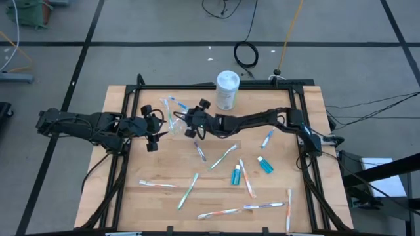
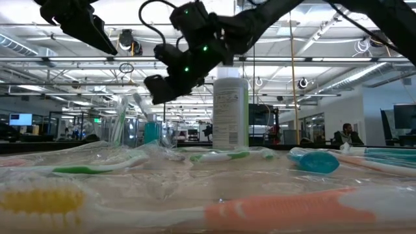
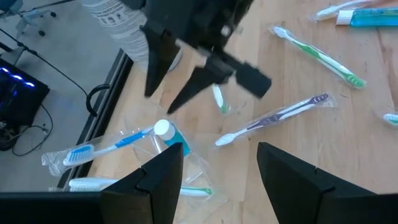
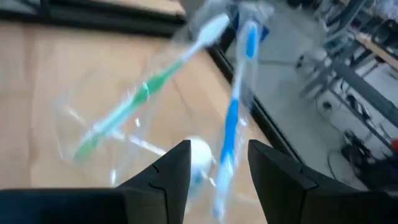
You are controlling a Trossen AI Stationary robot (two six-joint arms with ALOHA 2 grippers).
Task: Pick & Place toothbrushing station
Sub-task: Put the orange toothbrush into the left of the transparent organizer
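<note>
Clear cup point(image 1: 176, 124) mid-frame in high view, btwn both grippers, hard to make out, almost see-thru. Green brush point(image 4: 134, 102), blue brush point(image 4: 235, 112) and teal tube point(image 3: 171, 134) poking out of it. Right gripper point(image 1: 187, 124) part open, just right of cup, holding nothing. Left gripper point(image 1: 159, 131) part open too, just left of cup. White canister point(image 1: 227, 90) upper middle, cut off in left wrist view. More brushes loose at lower right.

Right hand point(image 1: 186, 123) open, arm stretched leftward; left hand point(image 1: 159, 133) open, facing it
</note>
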